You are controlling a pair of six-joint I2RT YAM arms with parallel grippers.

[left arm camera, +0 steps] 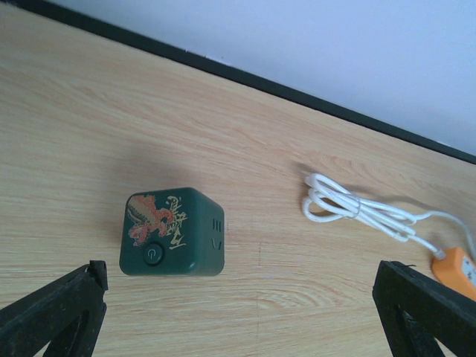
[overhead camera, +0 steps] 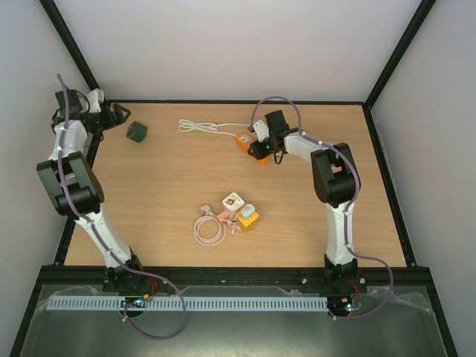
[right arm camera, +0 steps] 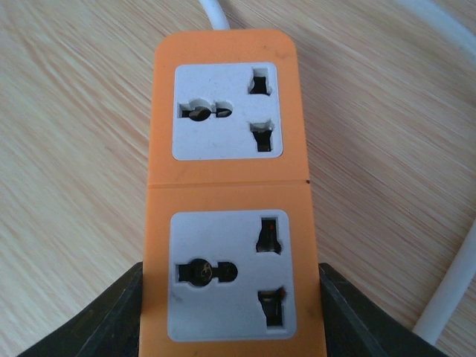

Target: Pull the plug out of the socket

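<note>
Right wrist view, and the right gripper is clamped on the near end of the orange strip, one finger against each long side. Two outlets on it, and both are bare, nothing plugged in!

Over to the left wrist: the left gripper stands wide, holding nothing. The green cube lies on the table just ahead of its fingers, touched by neither. I take that cube for the plug, but its prongs do not show, so that is a guess. From above it sits near the far left corner, well apart from the strip.

By my reading the pull is done: plug free, socket vacant. What looks left is only for the right gripper to let the strip go and for both grippers to back off.

Now the count: two grippers, one strip with two outlets, one cube, and one bundled white cord running to the strip. Mid-table there is one coiled pink cord, one white adapter and one yellow block, huddled close. Whether those three are joined I cannot tell.
</note>
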